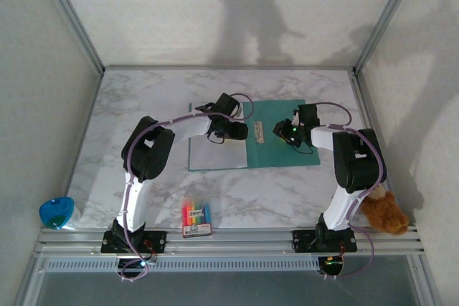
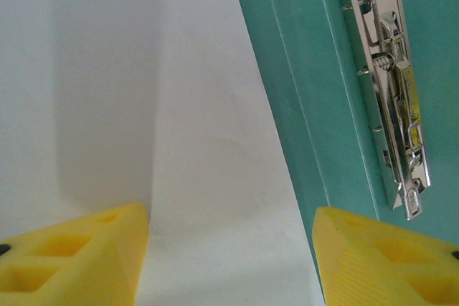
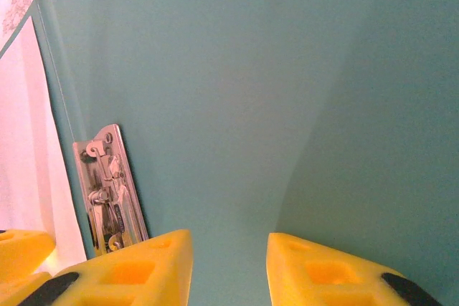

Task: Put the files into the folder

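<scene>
The teal folder lies open and flat in the middle of the marble table. The files — pale sheets — rest on its left panel, their right edge running beside the spine. The left gripper hovers low over that edge, jaws spread wide with nothing between them. That stance looks suited to nudging or squaring the paper rather than lifting it. The right gripper sits over the bare right panel, jaws narrow with a slim gap and nothing held. It is probably there to pin the cover flat, though I cannot tell whether it touches.

From above, the left gripper hides only the upper part of the fold. The left wrist view gives a closer look: a chrome spring clip is fixed to the teal panel just right of the fold, clear of the sheet. The right wrist view catches the same clip from the other side, with a yellow fingertip of the other gripper at its lower left corner. Closing the cover looks like the step not yet done.
</scene>
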